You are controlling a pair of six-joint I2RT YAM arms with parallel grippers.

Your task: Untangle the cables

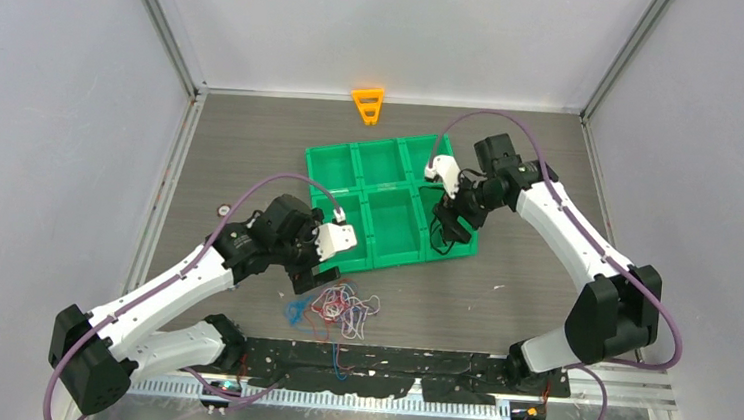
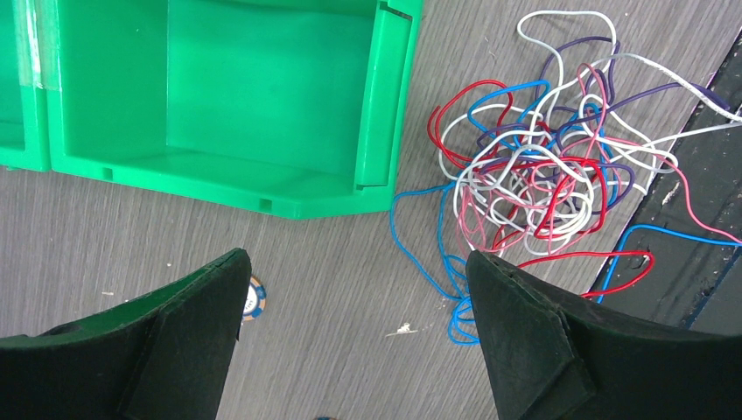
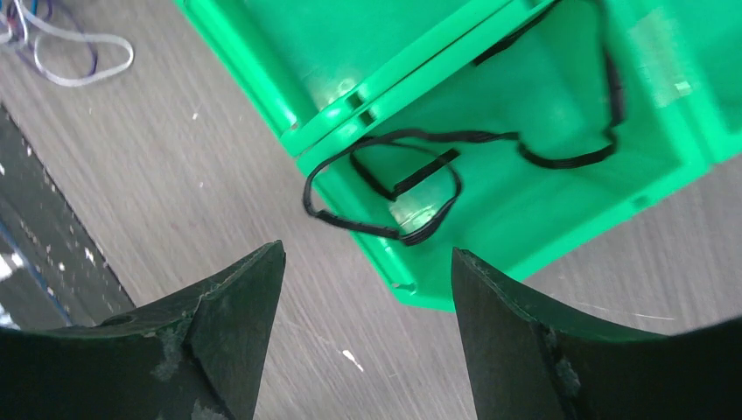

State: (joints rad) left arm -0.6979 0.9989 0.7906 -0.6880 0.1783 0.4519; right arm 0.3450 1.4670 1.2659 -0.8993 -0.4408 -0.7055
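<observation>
A tangle of thin white, red, blue, pink and purple cables (image 1: 342, 308) lies on the grey table in front of the green tray (image 1: 392, 255). In the left wrist view the tangle (image 2: 542, 166) is up and to the right, with a blue loop (image 2: 455, 319) beside the right finger. My left gripper (image 1: 307, 280) (image 2: 354, 297) is open and empty over bare table, just left of the tangle. A black cable (image 3: 411, 184) lies in the tray's front right compartment and hangs over its wall. My right gripper (image 1: 454, 232) (image 3: 367, 289) is open and empty just in front of that corner.
The green tray (image 2: 262, 188) (image 3: 542, 227) has several compartments. A small round chip (image 2: 254, 299) lies by my left finger, and a disc (image 1: 220, 210) lies left of the tray. An orange part (image 1: 367, 104) stands at the back. A black strip (image 1: 386, 362) runs along the near edge, with wire ends on it.
</observation>
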